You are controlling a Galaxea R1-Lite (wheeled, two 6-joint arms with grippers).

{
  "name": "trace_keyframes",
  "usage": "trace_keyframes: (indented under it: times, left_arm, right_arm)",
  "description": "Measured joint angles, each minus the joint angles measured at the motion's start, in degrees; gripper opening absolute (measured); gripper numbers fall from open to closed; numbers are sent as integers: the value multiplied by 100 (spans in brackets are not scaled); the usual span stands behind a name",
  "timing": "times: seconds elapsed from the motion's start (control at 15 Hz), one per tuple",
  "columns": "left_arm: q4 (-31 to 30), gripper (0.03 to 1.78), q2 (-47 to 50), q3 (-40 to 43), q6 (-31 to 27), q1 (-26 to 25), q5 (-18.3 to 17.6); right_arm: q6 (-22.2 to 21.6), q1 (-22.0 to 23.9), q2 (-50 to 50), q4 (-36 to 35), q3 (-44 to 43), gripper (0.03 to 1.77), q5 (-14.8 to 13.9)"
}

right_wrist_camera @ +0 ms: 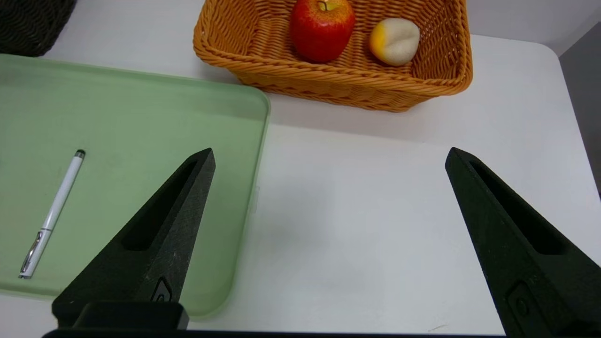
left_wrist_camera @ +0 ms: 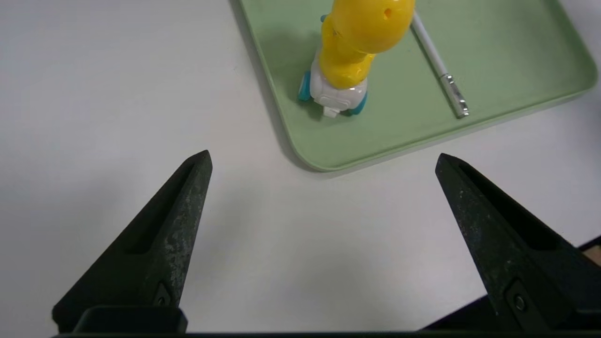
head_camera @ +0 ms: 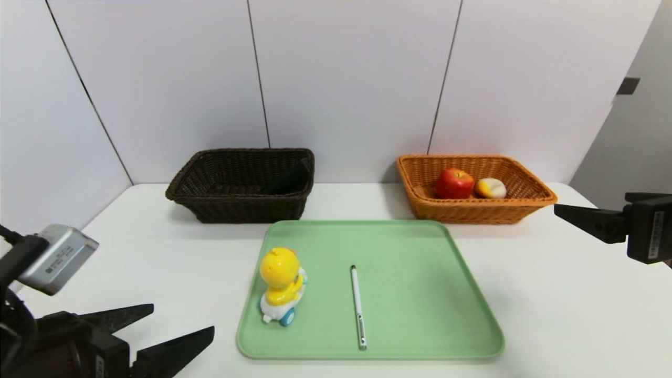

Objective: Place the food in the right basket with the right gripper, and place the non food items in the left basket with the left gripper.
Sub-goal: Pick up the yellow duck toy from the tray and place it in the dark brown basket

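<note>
A red apple (head_camera: 453,184) and a small white piece with an orange-yellow top (head_camera: 490,188) lie in the orange-tan right basket (head_camera: 535,195). A black pouch (head_camera: 287,181) leans inside the dark brown left basket (head_camera: 178,191). On the green tray (head_camera: 420,294) stand the yellow duck toy (head_camera: 281,283) and a slim white pen (head_camera: 358,307). My left gripper (head_camera: 184,320) hovers open over bare table near the tray's front left corner, nothing between its fingers. My right gripper (right_wrist_camera: 328,157) is open over the table right of the tray; only one finger (head_camera: 577,216) shows in the head view.
The white table (head_camera: 551,315) ends at a white panelled wall behind both baskets. In the left wrist view the duck (left_wrist_camera: 357,42) and the pen (left_wrist_camera: 443,75) lie on the tray (left_wrist_camera: 399,136) just beyond the fingertips.
</note>
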State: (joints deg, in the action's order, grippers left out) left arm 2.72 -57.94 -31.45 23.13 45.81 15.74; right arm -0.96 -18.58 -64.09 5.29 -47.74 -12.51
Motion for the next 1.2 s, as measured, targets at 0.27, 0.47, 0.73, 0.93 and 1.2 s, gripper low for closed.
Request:
trace_keyframes:
  times: [0.27,0.47,0.73,0.93,1.2]
  left_arm:
    - [-1636,169,-507,877,-808,390,1022]
    - [-2688,169,-763,1490,-1257,606,1438]
    - [-4237,169,-1264,2107,-1243,674,1560]
    - [-4884,169,-1546,2377,-1167,683,1537]
    - [-5183,169,-1985,2332,-863,827,1615]
  right_arm:
    - [-16,-2,4,13,22,169,0]
    - [-11,12,2,16,44,169,0]
    - [-7,20,-5,13,83,169,-9]
    - [-11,28,0,18,96,169,-17]
    - [-9,78,2,13,138,169,-17]
